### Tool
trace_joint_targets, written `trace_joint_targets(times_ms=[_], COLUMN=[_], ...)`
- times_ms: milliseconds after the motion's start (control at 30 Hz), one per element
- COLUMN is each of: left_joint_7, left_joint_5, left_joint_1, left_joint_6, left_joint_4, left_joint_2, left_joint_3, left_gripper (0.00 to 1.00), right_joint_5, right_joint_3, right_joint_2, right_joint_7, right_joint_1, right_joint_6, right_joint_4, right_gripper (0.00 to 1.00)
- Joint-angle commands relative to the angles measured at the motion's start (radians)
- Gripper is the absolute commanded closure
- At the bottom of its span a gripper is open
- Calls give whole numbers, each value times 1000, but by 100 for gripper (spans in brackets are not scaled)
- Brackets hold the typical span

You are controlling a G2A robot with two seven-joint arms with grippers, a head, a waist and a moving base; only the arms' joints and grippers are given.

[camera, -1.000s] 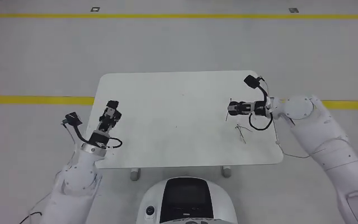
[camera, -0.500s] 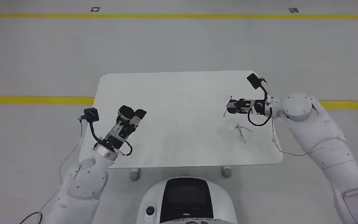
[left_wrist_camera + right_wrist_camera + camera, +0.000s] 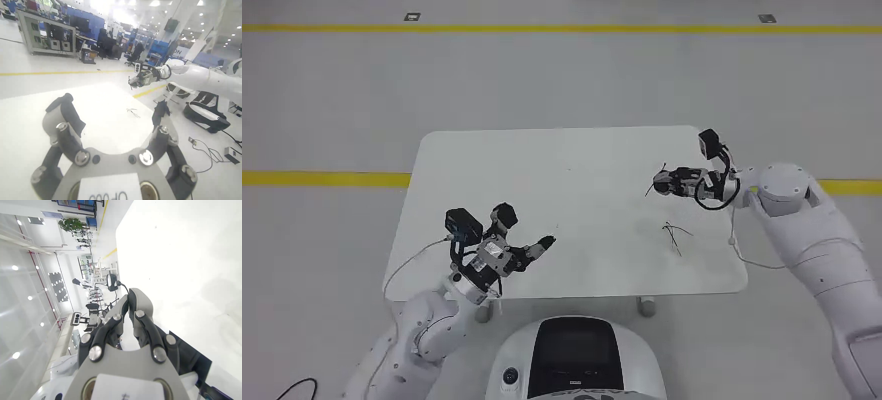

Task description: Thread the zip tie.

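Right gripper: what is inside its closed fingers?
A thin black zip tie is clamped in the right gripper, with both ends sticking out. The stretch clamped inside is covered, so how it sits there cannot be seen.

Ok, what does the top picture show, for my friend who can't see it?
The right hand pinches a thin black zip tie above the white table, on its right side. The left hand is open over the near left edge. A few loose ties lie near the right hand.
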Motion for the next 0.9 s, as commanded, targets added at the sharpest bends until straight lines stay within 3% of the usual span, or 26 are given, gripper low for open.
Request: trace_joint_targets(times_ms=[0, 200, 333, 400, 533, 600, 867], left_joint_7=[-17, -95, -124, -134, -130, -125, -125], left_joint_5=[55, 366, 494, 543, 536, 530, 532], left_joint_1=[-12, -68, -109, -125, -136, -135, -137], left_joint_6=[0, 0, 10, 15, 25, 28, 29], left_joint_4=[-8, -64, -63, -60, -45, -41, -41], left_joint_2=[2, 5, -1, -5, -10, -10, -10], left_joint_3=[1, 111, 197, 237, 273, 272, 272], left_gripper=[0, 0, 0, 0, 0, 0, 0], right_joint_5=[3, 38, 47, 59, 72, 80, 80], right_joint_3=[-4, -17, -32, -38, -41, -29, -29], right_joint_2=[-2, -21, -34, -41, -50, -50, -50], right_joint_7=[-10, -31, -47, -70, -68, -63, -63], right_joint_1=[-10, 2, 18, 26, 33, 32, 32], right_joint_6=[3, 55, 95, 150, 170, 140, 140], right_joint_4=[-13, -20, -3, 12, 37, 54, 54], right_gripper=[100, 100, 100, 100, 100, 100, 100])
